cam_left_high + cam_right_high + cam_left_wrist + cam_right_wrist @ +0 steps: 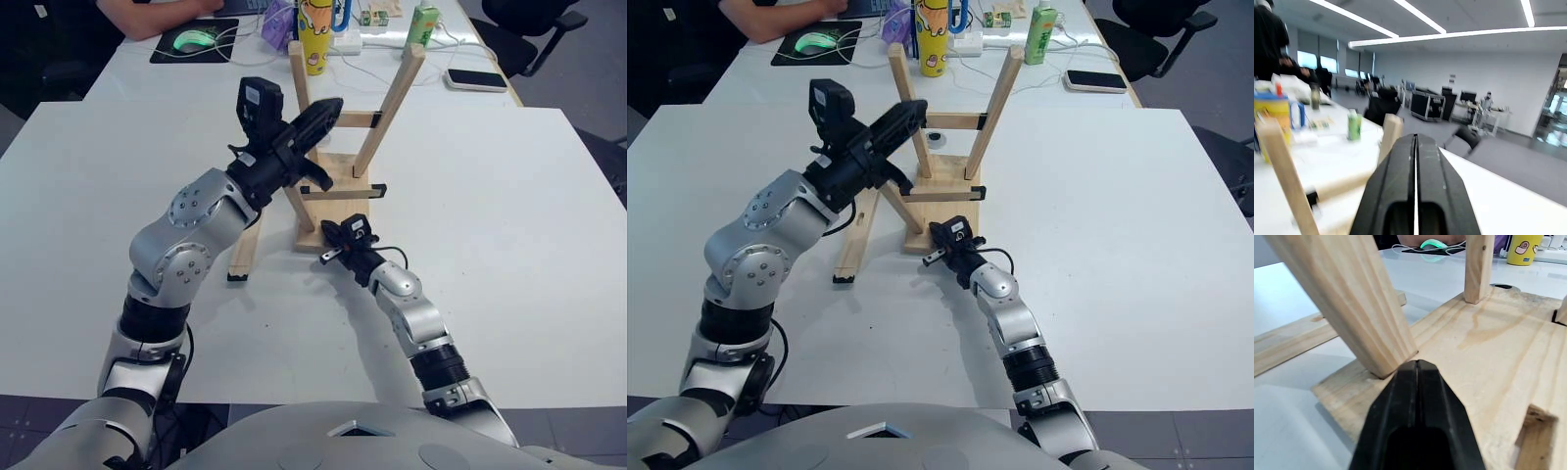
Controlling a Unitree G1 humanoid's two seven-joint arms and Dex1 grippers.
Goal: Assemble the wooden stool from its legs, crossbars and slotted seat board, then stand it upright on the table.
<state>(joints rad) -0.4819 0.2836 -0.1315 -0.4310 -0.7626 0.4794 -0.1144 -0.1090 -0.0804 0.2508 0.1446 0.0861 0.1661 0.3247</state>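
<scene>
Counter (pixel 509 215): white and wide. It carries everything you are working on.
Seat board (pixel 1488 352): your landmark. It lies flat on the counter with its underside up, so the stool is upside down.
Standing legs: you can count three rising from the seat board. The far-left leg (pixel 299 83) and far-right leg (pixel 392 108) lean away from each other as they rise. The near-left leg (pixel 1347 303) slants up from the near corner.
Loose leg (pixel 854 240): it lies flat on the counter just left of the seat board and does not touch it.
Far crossbar (pixel 358 119): it joins the two far legs, well above the seat board.
Near crossbar (pixel 343 192): it runs level across the seat board's near half. Where its ends seat, you cannot tell.
Left end effector (pixel 336 106): its fingers are pressed together and hold nothing. It is raised above the seat board and points between the two far legs.
Right end effector (pixel 1417 364): its fingers are closed tight and grip nothing. Its tip sits low over the seat board's near corner, right at the foot of the near-left leg.
</scene>
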